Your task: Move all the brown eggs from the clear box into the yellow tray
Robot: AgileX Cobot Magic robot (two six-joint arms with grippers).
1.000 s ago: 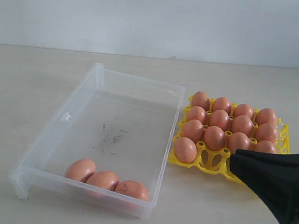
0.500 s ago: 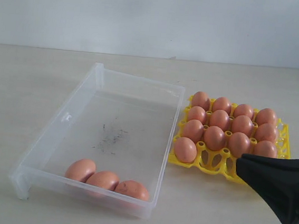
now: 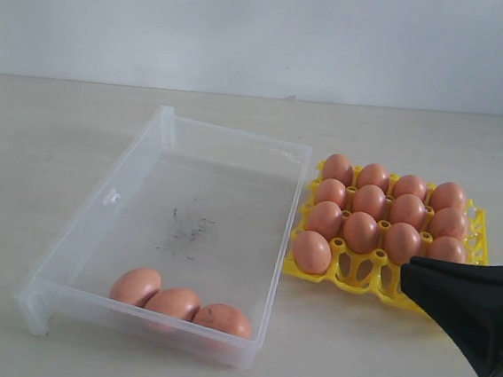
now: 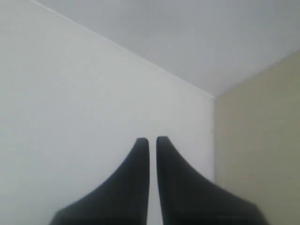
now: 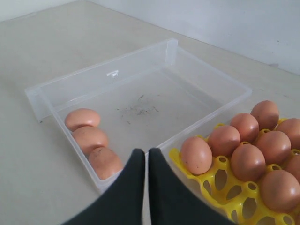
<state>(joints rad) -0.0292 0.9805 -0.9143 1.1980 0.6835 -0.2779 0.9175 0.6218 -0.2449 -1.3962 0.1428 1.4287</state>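
Brown eggs (image 3: 368, 201), smooth and oval, fill most cups of the bright yellow plastic egg tray (image 3: 355, 274). Three last eggs (image 3: 174, 303) wait side by side at one end of the big clear plastic box (image 3: 229, 142). The right black gripper (image 5: 146, 152) hangs near the tray, closed tight, holding nothing. The left black gripper (image 4: 152, 139) is closed and empty too.
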